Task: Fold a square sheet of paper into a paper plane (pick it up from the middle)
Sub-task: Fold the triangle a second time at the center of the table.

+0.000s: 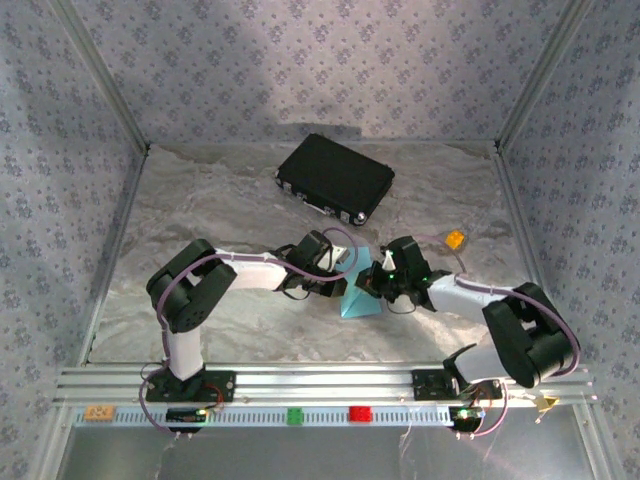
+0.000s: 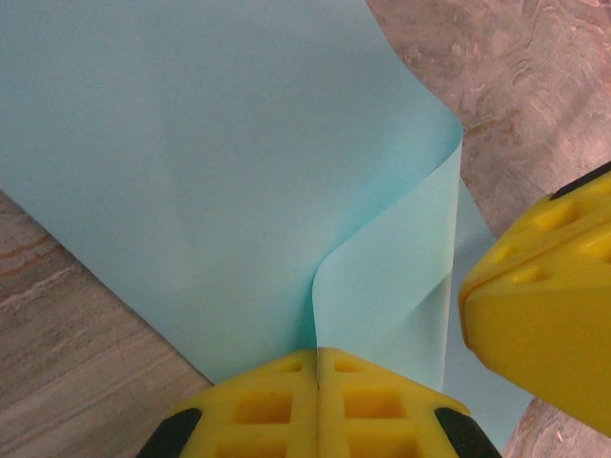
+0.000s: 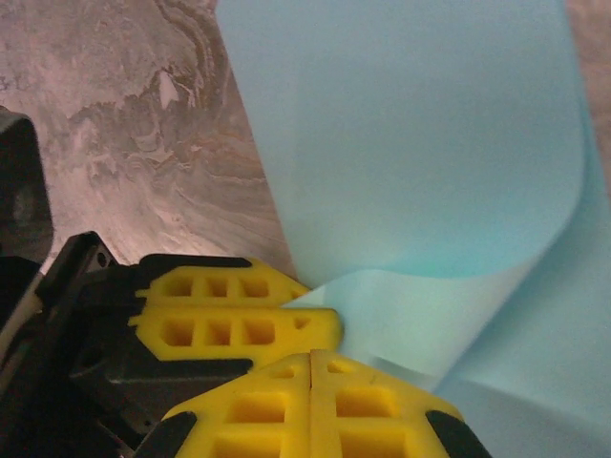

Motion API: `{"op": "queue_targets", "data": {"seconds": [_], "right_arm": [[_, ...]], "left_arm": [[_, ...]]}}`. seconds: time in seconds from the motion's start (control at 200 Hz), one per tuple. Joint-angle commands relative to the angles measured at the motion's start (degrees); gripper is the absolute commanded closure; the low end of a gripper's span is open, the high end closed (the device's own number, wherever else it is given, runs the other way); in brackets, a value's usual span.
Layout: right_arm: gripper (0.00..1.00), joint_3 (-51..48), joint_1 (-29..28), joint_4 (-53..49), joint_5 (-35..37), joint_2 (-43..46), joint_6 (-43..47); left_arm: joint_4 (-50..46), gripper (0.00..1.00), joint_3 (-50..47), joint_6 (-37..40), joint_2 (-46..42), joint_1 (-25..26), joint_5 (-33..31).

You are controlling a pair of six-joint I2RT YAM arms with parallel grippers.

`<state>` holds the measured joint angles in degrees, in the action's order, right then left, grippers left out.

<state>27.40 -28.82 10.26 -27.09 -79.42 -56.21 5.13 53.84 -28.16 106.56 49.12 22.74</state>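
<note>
Left gripper [image 2: 317,359]: pressed together, pinching sheet [image 2: 220,172] at its bend | right gripper [image 3: 313,361]: shut but empty, just beside | sheet: held up mid-table [image 1: 200,200], curling | step: likely centre fold | next: align edges, lay flat, crease.

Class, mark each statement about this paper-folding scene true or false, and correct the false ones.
1. The left gripper and right gripper are both shut on the blue paper. False: only the left one is.
2. The blue paper lies flat on the table. False: it curls up between the two grippers.
3. The black case is open. False: it is closed.
4. An orange block sits on the table, to the right of both grippers. True.
</note>
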Motion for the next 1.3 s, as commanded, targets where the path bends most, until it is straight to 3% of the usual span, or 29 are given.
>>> {"op": "queue_targets", "data": {"seconds": [0.0, 0.565, 0.885, 1.294], "right_arm": [[0.96, 1.42, -0.52, 2.09, -1.6, -1.77, -0.98], [0.96, -4.99, 1.29, 3.35, -0.26, -4.6, -0.31], [0.95, -1.02, 1.92, -0.62, -0.29, 1.63, 0.34], [0.96, -2.11, 4.66, -1.37, 1.43, -5.83, 1.1]], "left_arm": [[-1.49, 1.0, 0.95, -0.14, 0.92, -0.12, 0.53], [-2.14, 1.0, 1.05, 0.21, 1.2, -0.14, 1.03], [-2.66, 1.0, 1.17, 0.3, 1.1, -0.11, 1.01], [-2.67, 1.0, 1.02, 0.4, 1.19, -0.1, 0.99]]}}
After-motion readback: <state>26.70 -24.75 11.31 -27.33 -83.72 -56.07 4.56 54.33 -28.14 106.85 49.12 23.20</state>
